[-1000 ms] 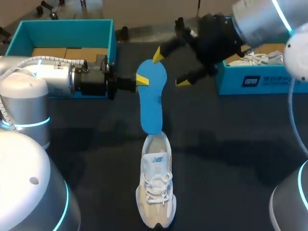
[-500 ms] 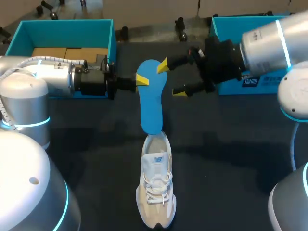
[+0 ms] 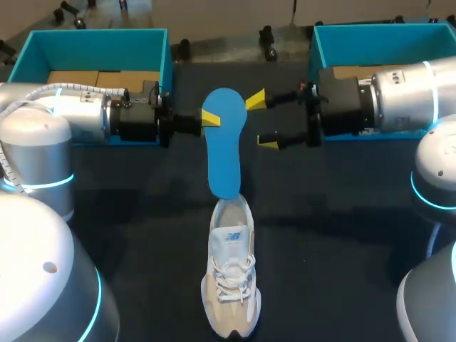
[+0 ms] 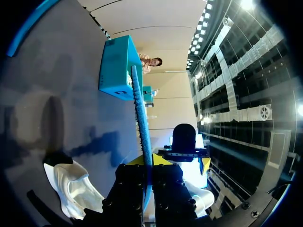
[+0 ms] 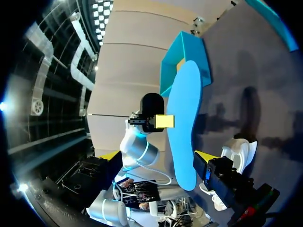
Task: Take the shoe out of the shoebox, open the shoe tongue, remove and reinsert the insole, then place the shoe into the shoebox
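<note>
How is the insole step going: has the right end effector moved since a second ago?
Yes. Right end effector came slightly toward the shoe, still open beside the insole.

Our right gripper (image 3: 262, 122) swings down from upper right of frame to right of centre, now level with upper part of insole (image 3: 224, 153), just beside its right edge. Fingers, a second ago angled down-left, now point straight left, spread wide. Our right arm (image 3: 406, 100) drops from top-right corner, lies horizontal across right shoebox (image 3: 370, 34), uncovering rear wall, hiding inside.
</note>
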`<state>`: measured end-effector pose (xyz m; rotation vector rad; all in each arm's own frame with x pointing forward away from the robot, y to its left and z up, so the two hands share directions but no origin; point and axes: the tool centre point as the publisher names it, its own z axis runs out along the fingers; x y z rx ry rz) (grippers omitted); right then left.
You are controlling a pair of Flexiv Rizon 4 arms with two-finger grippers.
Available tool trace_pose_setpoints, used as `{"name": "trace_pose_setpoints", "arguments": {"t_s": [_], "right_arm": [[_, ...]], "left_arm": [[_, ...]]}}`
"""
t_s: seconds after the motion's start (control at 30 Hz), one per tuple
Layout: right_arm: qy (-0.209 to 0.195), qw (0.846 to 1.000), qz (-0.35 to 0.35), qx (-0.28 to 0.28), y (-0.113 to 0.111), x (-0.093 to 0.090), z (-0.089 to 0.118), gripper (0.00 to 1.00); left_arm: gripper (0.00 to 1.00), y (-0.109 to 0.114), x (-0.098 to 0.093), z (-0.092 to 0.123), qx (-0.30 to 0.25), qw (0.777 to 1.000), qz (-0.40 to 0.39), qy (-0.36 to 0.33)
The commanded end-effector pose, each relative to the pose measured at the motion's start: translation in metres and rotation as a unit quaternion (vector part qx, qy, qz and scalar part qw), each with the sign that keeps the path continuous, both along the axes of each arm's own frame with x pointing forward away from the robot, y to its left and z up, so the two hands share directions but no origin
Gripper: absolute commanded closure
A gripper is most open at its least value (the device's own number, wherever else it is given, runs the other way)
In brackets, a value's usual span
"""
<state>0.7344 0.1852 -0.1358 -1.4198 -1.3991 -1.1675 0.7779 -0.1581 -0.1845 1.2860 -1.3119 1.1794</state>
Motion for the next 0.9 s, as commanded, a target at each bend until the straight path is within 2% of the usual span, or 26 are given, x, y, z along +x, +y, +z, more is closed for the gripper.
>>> {"name": "trace_pose_setpoints", "arguments": {"t_s": [0.03, 0.33, 0.47, 0.6, 0.77, 0.9], "right_arm": [[0.004, 1.000, -0.002, 0.000, -0.002, 0.001, -0.001, 0.00], [0.004, 1.000, -0.002, 0.000, -0.002, 0.001, -0.001, 0.00], [0.004, 1.000, -0.002, 0.000, -0.002, 0.001, -0.001, 0.00], [0.004, 1.000, -0.002, 0.000, -0.002, 0.001, -0.001, 0.00], [0.004, 1.000, -0.002, 0.000, -0.002, 0.001, -0.001, 0.00], [0.004, 1.000, -0.002, 0.000, -0.002, 0.001, -0.001, 0.00]], "left_arm": [[1.00, 0.001, 0.000, 0.000, 0.001, 1.000, 0.000, 0.000], [1.00, 0.001, 0.000, 0.000, 0.001, 1.000, 0.000, 0.000], [1.00, 0.002, 0.019, 0.014, -0.038, 0.995, 0.004, -0.090], [1.00, 0.010, 0.023, 0.022, -0.062, 0.982, -0.009, -0.180], [1.00, 0.021, 0.021, 0.029, -0.096, 0.949, -0.017, -0.300], [1.00, 0.025, 0.023, 0.042, -0.134, 0.920, -0.017, -0.368]]}}
